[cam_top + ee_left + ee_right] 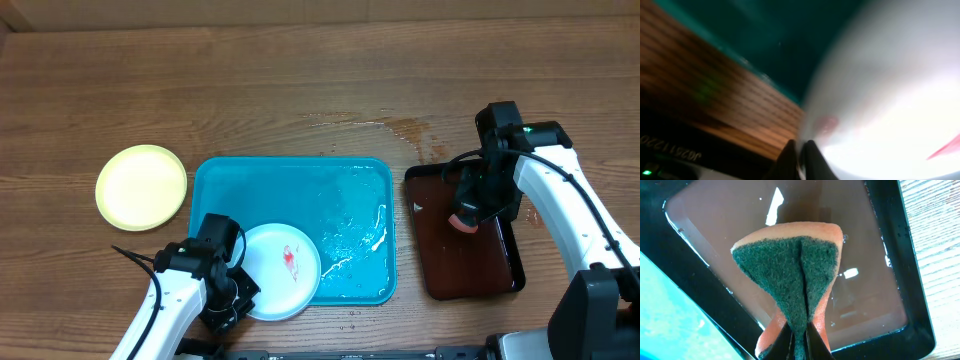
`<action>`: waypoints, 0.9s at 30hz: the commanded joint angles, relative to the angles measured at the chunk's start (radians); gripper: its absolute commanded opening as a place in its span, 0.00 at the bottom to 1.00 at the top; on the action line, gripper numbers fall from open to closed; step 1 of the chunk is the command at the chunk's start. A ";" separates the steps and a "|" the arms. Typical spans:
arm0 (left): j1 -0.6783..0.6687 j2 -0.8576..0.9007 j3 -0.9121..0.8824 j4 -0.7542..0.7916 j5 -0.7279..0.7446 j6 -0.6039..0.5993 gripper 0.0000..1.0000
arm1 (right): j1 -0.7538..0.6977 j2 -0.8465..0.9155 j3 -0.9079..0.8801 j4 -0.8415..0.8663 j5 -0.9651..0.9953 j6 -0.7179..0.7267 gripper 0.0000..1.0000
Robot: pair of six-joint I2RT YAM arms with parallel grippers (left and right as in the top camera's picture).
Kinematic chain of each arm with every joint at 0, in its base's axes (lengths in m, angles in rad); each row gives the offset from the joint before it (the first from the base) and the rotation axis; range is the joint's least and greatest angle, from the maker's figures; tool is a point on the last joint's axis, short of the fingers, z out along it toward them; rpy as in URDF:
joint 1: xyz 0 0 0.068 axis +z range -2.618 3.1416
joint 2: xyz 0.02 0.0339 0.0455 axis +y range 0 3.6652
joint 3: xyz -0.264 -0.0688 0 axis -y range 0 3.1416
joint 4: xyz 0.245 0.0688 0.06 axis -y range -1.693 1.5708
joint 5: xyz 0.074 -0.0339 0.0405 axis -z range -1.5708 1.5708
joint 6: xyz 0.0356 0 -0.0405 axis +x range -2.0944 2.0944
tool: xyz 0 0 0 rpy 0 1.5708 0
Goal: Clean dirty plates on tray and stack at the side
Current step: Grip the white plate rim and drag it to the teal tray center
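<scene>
left tool [800,156] pinches white plate [283,272] (right tool [799,332] squeezes sponge [785,265]).

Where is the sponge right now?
Overhead, the sponge is at the right, pinched in the right hand over the dark brown tray, just right of the blue tray.

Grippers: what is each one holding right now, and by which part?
Left gripper pinches the pale round plastic plate by its rim. Right gripper squeezes the orange sponge with green scouring face across its middle.

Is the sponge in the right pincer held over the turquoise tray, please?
No, the sponge hangs over the dark brown tray instead.
</scene>
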State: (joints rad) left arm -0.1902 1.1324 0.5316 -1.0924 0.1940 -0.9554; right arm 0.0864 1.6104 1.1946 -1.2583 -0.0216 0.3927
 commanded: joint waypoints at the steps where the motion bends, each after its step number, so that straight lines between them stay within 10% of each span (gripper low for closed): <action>1: -0.006 0.016 -0.008 0.009 -0.018 -0.018 0.04 | -0.003 -0.009 0.001 -0.003 -0.003 -0.002 0.04; 27: -0.007 0.302 0.278 0.266 -0.175 0.478 0.04 | -0.003 -0.009 0.001 0.053 -0.005 -0.057 0.04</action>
State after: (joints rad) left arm -0.1902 1.3556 0.7650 -0.8402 0.0345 -0.5892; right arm 0.0864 1.6104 1.1946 -1.2137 -0.0219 0.3611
